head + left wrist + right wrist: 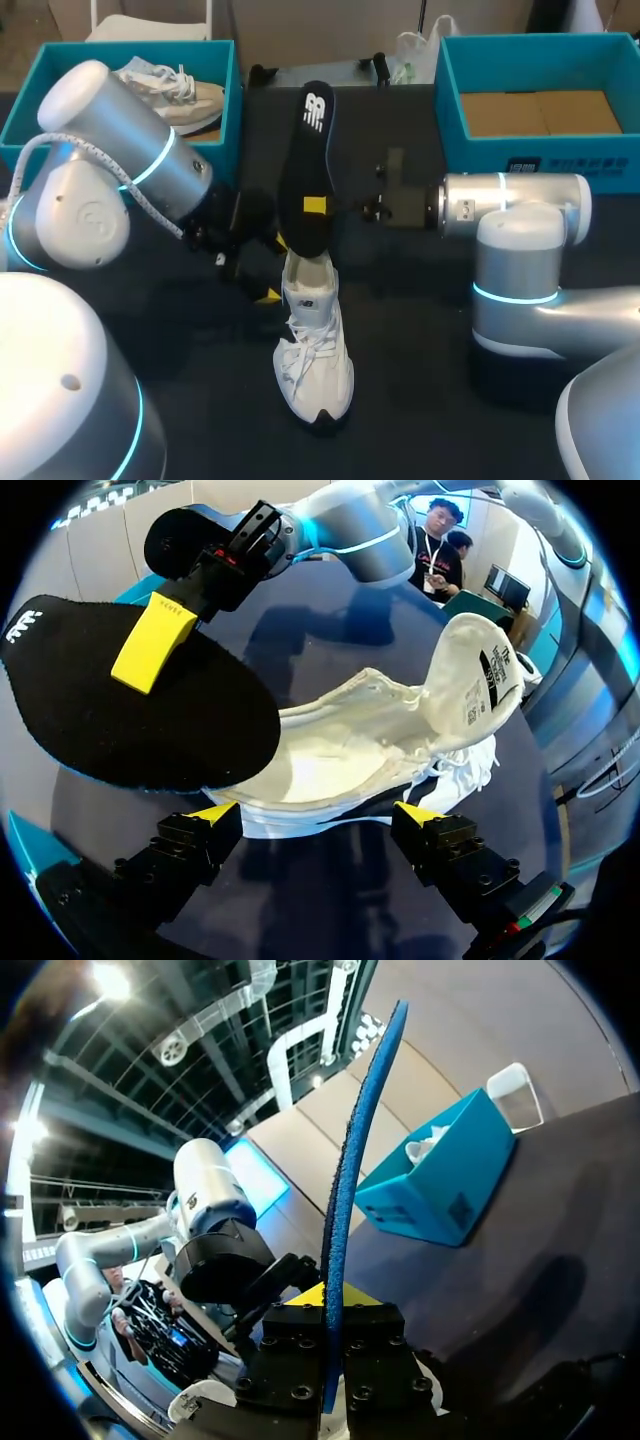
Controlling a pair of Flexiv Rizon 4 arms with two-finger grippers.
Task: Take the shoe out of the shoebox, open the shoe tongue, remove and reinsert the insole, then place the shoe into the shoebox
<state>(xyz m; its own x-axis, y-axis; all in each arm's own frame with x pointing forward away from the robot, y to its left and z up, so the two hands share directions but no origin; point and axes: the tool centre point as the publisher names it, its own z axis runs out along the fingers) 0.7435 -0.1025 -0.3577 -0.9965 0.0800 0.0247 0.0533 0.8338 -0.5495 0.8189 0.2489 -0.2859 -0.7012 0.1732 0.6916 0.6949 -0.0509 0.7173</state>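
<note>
closest in, the white shoe [313, 360] stands on the table [400, 330] with its tongue flipped up, out of either box. the left gripper [316, 814] is spread wide right by the heel and isn't clamping anything. the right gripper [318, 206] is pinched on the black insole [308, 170] about mid-length, holding it tilted up with its lower end at the shoe's opening. can't tell how far that end is inside.

what worries me: nothing's pinning the shoe, so i'd guess any push on the insole could shove it or tip it over. the insole looks floppy and it's held at one spot, so the tip could fold or catch on the collar instead of sliding in flat. it could also twist in the pinch.

further back, the left shoebox [232, 90] has another pale shoe [175, 88] lying in it. the right shoebox [540, 155] shows only its brown cardboard floor from here.
</note>
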